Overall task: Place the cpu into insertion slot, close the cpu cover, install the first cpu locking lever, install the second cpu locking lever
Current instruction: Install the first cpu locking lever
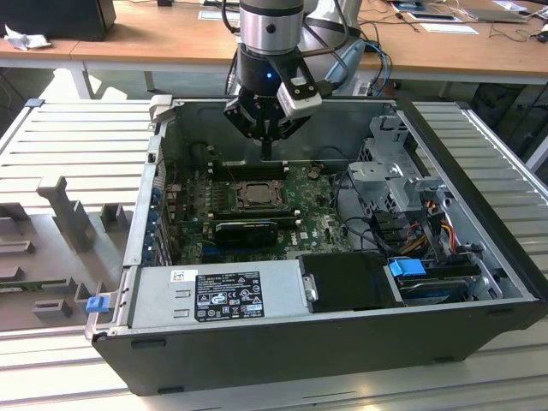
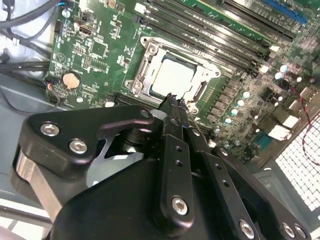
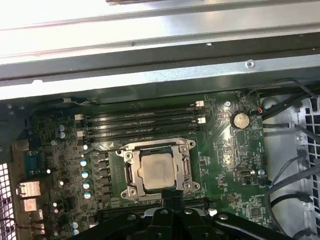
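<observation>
**Exterior view.** Open computer case (image 1: pixel 342 342) lying on its side on a ribbed grey tabletop (image 1: pixel 77 137). Green motherboard (image 1: pixel 317 224) inside. The insertion slot (image 1: pixel 255 195) sits near the board's middle, with the long black graphics card (image 1: pixel 244 231) just beside it. Power supply (image 1: pixel 214 293) along the case's near wall; cable bundle (image 1: pixel 428 218) toward the exterior view's right. The arm's gripper (image 1: pixel 265 147) hangs above the slot's far edge, well clear of the board.

**Second wrist view.** The cpu (image 2: pixel 172 77), with its pale metal face, lies seated in the slot. The cpu cover (image 2: pixel 205 75) lies flat over it, the chip showing through the window. Gripper fingers (image 2: pixel 172 130) are pressed together with nothing between them, tips over the slot's edge. Memory slots (image 2: pixel 220 25) lie beside the socket; a coin battery (image 2: pixel 71 80) sits apart on the board.

**First wrist view.** Same items: cpu (image 3: pixel 157 170) inside the silvery cover frame (image 3: pixel 186 167), memory slots (image 3: pixel 142 122) next to it, coin battery (image 3: pixel 240 119) apart. Closed gripper (image 3: pixel 172 196) at the socket's edge.
</observation>
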### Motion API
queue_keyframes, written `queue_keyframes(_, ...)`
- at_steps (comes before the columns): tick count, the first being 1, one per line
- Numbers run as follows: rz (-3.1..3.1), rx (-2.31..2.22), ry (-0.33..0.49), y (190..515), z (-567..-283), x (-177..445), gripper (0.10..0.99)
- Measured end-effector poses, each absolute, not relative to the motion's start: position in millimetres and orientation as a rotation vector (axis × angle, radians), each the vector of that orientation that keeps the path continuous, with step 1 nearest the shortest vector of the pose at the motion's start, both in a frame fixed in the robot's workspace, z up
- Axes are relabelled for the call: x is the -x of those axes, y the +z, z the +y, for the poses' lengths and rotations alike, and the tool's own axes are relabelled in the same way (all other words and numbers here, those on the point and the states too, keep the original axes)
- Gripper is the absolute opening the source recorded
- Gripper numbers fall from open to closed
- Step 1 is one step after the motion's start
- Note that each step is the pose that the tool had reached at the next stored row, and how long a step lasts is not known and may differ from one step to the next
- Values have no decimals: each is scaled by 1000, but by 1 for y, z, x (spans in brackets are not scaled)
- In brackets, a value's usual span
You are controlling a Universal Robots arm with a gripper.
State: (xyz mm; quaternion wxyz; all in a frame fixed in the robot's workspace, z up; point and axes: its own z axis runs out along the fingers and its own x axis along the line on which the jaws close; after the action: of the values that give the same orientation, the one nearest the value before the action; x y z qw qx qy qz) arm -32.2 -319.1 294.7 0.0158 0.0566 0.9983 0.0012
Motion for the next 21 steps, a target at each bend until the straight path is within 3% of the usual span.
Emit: queue_keyframes(21, 3108, 73, 9, 292, -319, 55, 106)
